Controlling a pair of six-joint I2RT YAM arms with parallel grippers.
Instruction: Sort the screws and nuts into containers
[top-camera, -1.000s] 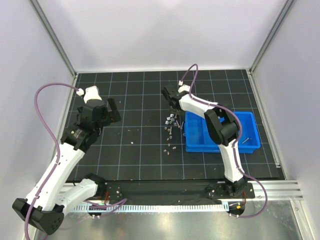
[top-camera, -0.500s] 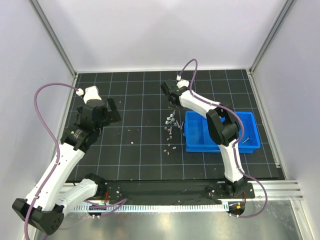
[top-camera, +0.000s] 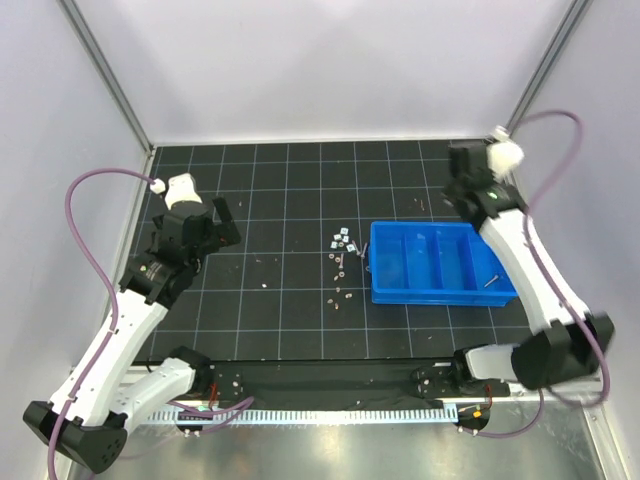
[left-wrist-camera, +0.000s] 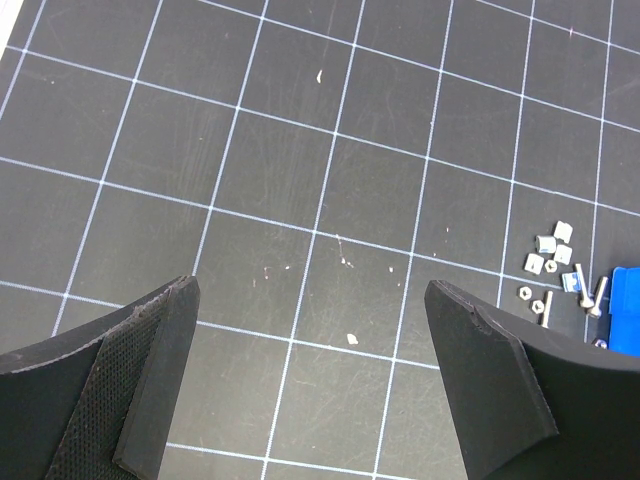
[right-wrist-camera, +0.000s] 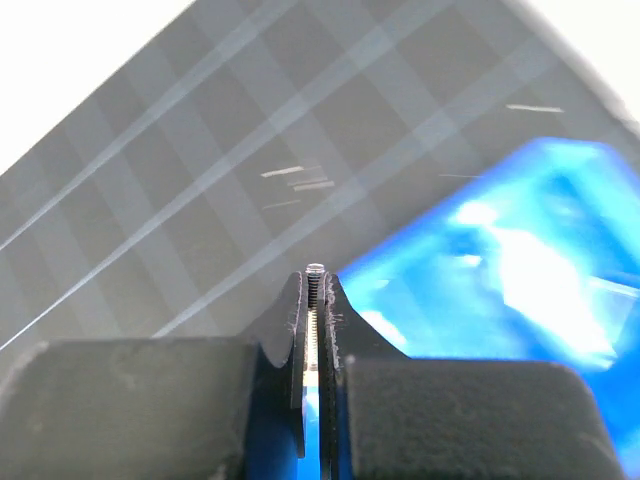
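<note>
My right gripper (right-wrist-camera: 316, 282) is shut on a thin threaded screw (right-wrist-camera: 316, 272) whose head pokes out past the fingertips. In the top view the right gripper (top-camera: 463, 194) hangs near the back right corner of the blue tray of containers (top-camera: 440, 297); in the right wrist view the tray (right-wrist-camera: 500, 260) is blurred. One screw (top-camera: 491, 280) lies in the tray's right compartment. Loose screws and nuts (top-camera: 342, 241) are scattered left of the tray. The left wrist view shows nuts (left-wrist-camera: 552, 252) and screws (left-wrist-camera: 584, 286) at its right edge. My left gripper (left-wrist-camera: 310, 300) is open over bare mat.
Small pale specks (top-camera: 264, 283) dot the black grid mat (top-camera: 280, 190). More small parts (top-camera: 340, 295) trail toward the near edge below the pile. White walls with metal corner posts (top-camera: 105, 70) enclose the mat.
My right arm swung from the pile at mid mat to the back right above the tray, jaws shut on a screw. The left arm barely moved.
</note>
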